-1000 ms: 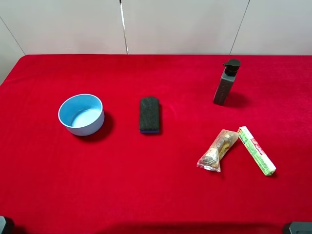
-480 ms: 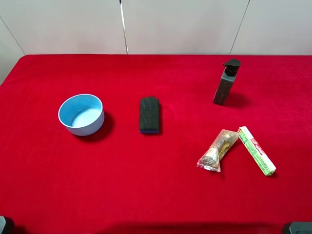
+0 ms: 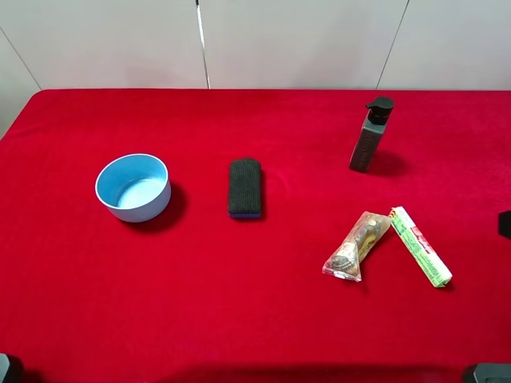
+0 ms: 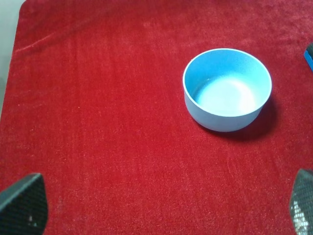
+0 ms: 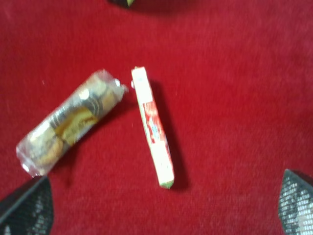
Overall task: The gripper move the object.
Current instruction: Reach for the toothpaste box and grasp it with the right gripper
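Since the slim green-and-white box [image 3: 420, 246] is lying flat and untouched on the red cloth [image 3: 279, 319], right of centre toward the near edge, one end just beside the clear snack packet [image 3: 357, 246] and the black pump bottle [image 3: 370, 136] standing well behind it, the move is looking not yet begun; reaching, gripping and carrying are all remaining. The right gripper [image 5: 160, 203] is hovering off to the right of the box, facing down toward it, its two fingers [image 5: 27, 208] standing wide apart and holding nothing.

One blue bowl [image 3: 136, 209], one dark sponge [image 3: 244, 187], one pump bottle [image 3: 370, 142], one snack packet [image 3: 357, 246], one slim box [image 3: 420, 246].
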### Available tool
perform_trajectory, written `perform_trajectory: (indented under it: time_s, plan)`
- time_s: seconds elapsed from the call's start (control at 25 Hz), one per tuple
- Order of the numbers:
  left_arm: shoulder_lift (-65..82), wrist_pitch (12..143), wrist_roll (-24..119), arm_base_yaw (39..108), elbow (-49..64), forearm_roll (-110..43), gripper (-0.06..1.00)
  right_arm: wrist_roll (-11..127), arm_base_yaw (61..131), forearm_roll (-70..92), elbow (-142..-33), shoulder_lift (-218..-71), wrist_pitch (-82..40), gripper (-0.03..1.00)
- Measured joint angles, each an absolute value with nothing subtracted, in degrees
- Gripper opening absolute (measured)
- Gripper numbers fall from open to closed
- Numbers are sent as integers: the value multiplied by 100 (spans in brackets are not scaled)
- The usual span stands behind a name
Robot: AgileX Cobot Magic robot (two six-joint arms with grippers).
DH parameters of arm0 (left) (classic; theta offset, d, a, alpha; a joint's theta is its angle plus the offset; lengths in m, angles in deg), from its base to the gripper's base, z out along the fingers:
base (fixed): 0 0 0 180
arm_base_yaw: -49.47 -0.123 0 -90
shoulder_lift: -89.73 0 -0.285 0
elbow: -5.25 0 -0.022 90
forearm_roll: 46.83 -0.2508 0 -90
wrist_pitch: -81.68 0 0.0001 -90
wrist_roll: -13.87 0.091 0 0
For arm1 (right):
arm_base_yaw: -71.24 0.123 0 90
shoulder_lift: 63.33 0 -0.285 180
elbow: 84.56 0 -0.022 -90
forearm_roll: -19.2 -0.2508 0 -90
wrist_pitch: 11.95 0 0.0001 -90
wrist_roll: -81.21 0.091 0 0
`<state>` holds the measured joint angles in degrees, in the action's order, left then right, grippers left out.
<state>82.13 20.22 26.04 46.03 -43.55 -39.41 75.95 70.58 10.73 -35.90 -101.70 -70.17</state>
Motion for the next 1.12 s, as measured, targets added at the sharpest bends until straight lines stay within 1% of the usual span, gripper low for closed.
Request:
perform_trajectory:
  time_s: [0.6,1.12]
  plan:
    - [8213,2022,2604,4603,-4355,-3941,99,7341,7058,898,-3729,-12083,-6916,69]
    - [8213,2022,2604,4603,-4355,-3941,99,7049,7058,542,-3741,-13171,-6223,69]
